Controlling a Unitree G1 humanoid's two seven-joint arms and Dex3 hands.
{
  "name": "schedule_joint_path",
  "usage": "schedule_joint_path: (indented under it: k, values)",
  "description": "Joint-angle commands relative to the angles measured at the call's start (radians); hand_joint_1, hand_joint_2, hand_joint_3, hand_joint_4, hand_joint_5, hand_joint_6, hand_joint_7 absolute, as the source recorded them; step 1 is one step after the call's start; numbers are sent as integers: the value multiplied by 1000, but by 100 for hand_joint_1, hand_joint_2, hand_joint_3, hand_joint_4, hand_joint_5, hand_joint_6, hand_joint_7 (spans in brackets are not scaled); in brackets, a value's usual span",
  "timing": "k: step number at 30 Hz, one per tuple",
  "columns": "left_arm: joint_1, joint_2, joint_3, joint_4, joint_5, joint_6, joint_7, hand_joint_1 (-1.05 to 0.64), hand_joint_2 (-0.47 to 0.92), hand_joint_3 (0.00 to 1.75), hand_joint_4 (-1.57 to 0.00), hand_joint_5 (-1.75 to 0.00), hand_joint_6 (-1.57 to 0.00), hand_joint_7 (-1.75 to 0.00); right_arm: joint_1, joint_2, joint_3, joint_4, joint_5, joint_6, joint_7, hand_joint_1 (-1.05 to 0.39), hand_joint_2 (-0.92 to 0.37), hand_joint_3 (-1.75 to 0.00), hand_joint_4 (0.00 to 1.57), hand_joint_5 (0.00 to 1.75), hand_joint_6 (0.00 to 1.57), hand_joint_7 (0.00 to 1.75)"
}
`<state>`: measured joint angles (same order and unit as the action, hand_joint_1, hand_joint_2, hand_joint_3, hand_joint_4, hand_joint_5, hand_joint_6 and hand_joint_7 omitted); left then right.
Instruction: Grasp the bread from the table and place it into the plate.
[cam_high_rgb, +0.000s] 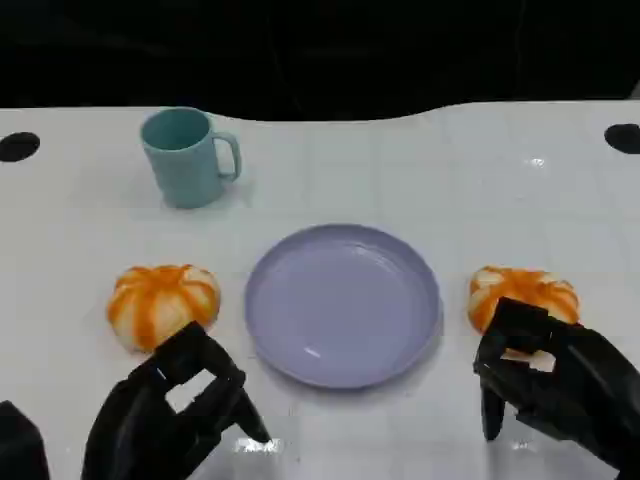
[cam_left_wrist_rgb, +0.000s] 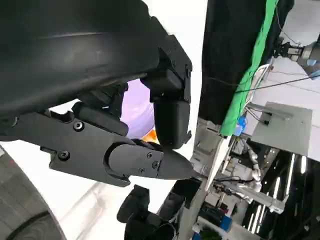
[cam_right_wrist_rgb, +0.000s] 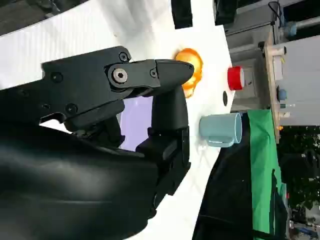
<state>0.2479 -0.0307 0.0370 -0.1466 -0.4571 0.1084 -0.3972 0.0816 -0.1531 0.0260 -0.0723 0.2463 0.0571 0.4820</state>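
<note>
Two orange-and-white striped bread rolls lie on the white table, one (cam_high_rgb: 162, 303) left of the lilac plate (cam_high_rgb: 343, 303) and one (cam_high_rgb: 523, 295) right of it. The plate holds nothing. My left hand (cam_high_rgb: 170, 410) hovers just in front of the left roll with its fingers closed, holding nothing. My right hand (cam_high_rgb: 555, 375) is in front of the right roll, its fingers closed and overlapping the roll's near edge without gripping it. The right wrist view looks past my right hand's fingers (cam_right_wrist_rgb: 150, 80) to the plate (cam_right_wrist_rgb: 135, 117) and the left roll (cam_right_wrist_rgb: 192, 70). The left wrist view shows the plate (cam_left_wrist_rgb: 137, 107) behind my left hand's fingers (cam_left_wrist_rgb: 145, 162).
A teal mug (cam_high_rgb: 190, 155) stands at the back left, handle to the right, and appears again as the mug (cam_right_wrist_rgb: 220, 129) in the right wrist view. A red button (cam_right_wrist_rgb: 235, 77) sits beyond the table edge. Dark round marks (cam_high_rgb: 18, 146) lie at the table's far corners.
</note>
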Motion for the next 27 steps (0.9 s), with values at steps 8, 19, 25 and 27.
schedule_joint_path:
  k: [8,19,25,27]
  values:
    - [-2,10,7,-8,-5,5,6,-62,92,17,-68,-175,-55,-160,-3,-17,-8,-15,3,6,-1,-47,-92,-25,77,175,54,173]
    - [-2,9,9,-9,-5,9,11,-63,91,16,-68,-175,-56,-159,-5,-13,-7,-6,-3,-7,3,-47,-92,-25,77,175,55,172]
    - [-3,10,8,-10,0,6,10,-63,91,15,-68,-175,-56,-159,-5,-11,-10,-7,3,-6,5,-47,-92,-25,78,175,55,173]
    - [-2,10,9,-9,-1,3,8,-63,91,15,-69,-175,-56,-160,-4,-9,-11,-5,3,-18,6,-47,-92,-25,78,175,55,172]
